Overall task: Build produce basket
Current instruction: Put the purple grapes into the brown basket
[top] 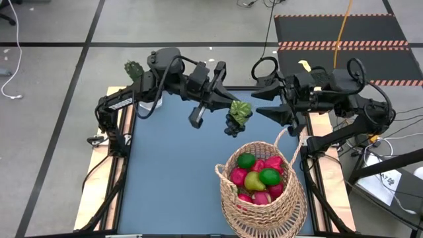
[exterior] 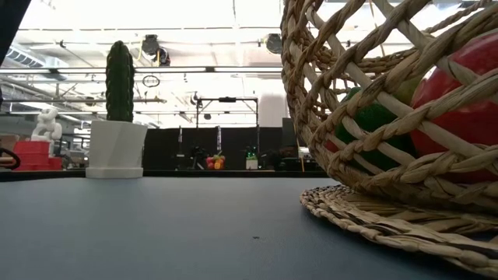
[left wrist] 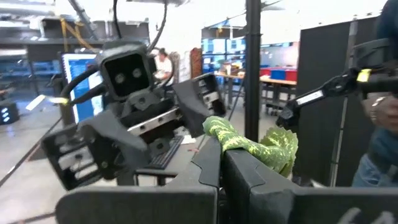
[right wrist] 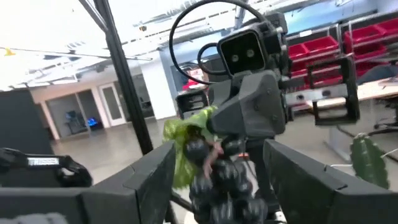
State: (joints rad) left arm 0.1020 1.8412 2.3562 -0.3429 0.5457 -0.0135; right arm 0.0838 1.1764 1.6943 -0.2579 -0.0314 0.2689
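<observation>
High view: left gripper (top: pixel 228 111) clamps the grape bunch (top: pixel 234 122) by its leaf (top: pixel 241 109); right gripper (top: pixel 281 109) waits opposite, fingers spread, empty. Handover or carry to the basket (top: pixel 228 192) appears next.

A robotics lab or workshop: red storage bins (right wrist: pixel 367 46) line shelves, a person (left wrist: pixel 163 64) sits at a workstation, hazard-striped floor mats (top: pixel 344 45) and loose cables (top: pixel 13 73) lie around the counter (top: pixel 165 165), under high industrial ceiling lights (exterior: pixel 233 15).

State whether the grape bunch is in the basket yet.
Out. The grape bunch hangs from the left gripper above the table, beside the basket.
</observation>
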